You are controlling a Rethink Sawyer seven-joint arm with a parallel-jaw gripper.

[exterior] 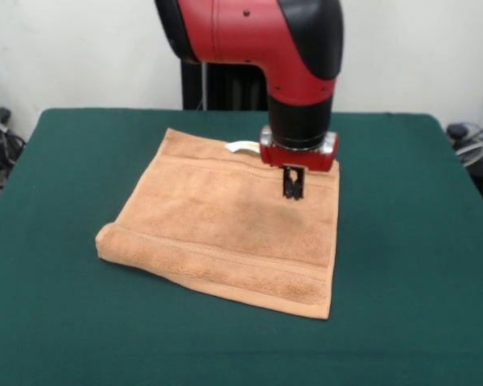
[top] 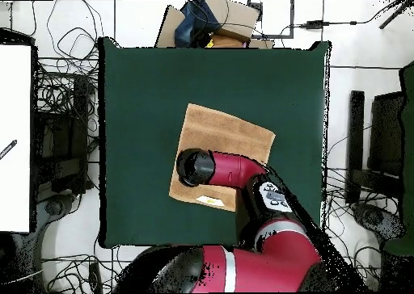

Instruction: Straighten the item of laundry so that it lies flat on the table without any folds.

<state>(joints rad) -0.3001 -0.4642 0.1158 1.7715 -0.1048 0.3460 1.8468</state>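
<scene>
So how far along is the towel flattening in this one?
Mostly done: the towel lies spread on the table, its white tag showing at the far edge. In hand: the end effector hangs over the towel's far part; whether it touches the cloth or is open, I cannot tell. Left: the near-left corner looks rolled under and thick, so that fold needs pulling out.

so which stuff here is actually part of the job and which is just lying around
Part of the job:
- tan hand towel
- green table
- end effector, above the towel

Just lying about:
- cables on the floor
- cardboard box past the table edge
</scene>
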